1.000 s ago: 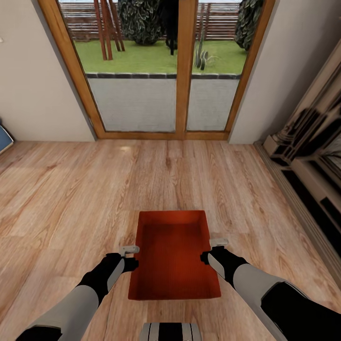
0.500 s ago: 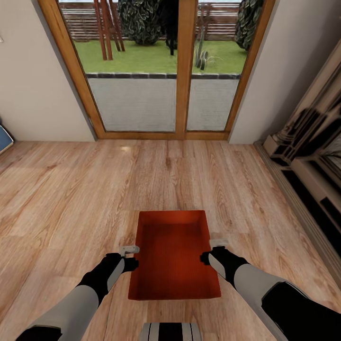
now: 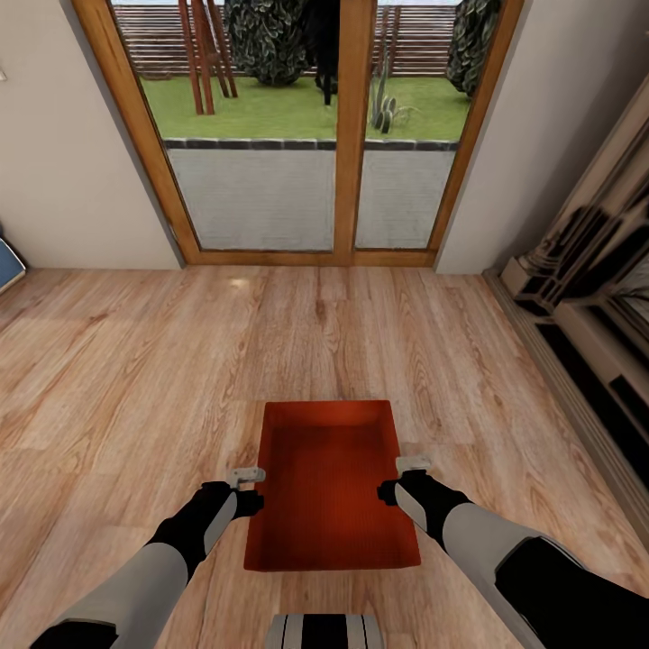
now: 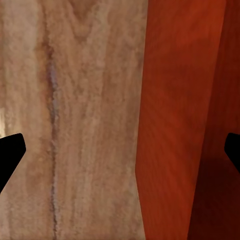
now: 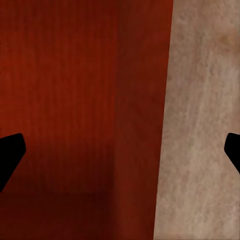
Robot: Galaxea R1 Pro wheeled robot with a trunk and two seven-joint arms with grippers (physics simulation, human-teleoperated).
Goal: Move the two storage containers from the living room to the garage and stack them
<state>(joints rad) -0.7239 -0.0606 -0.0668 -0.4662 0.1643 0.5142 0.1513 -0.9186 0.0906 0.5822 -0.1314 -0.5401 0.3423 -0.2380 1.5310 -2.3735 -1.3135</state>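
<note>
Here we are in the living room, glass doors (image 3: 297, 126) ahead, garden beyond, and one red bin (image 3: 332, 487) sits on the wood floor (image 3: 126, 361) right in front of the robot. Its long axis runs straight away from the robot, toward the doors. The left pincer (image 3: 245, 475) hangs at the bin's left long wall, the right pincer (image 3: 414, 464) at the right long wall, both about halfway along, so the bin lies squarely between the two arms and neither is clearly nearer.

From the left wrist, the left pincer (image 4: 120, 152) stands open, dark fingertips (image 4: 11, 152) wide apart, and the bin's wall (image 4: 165, 125) runs between them, floor on one side, bin interior on the other. Same story on the right: the right pincer (image 5: 120, 152) is open, straddling the right wall (image 5: 142, 125). Neither has closed on the rim yet.

My read: each pincer needs to pinch its wall, then both lift together. No garage yet
</note>
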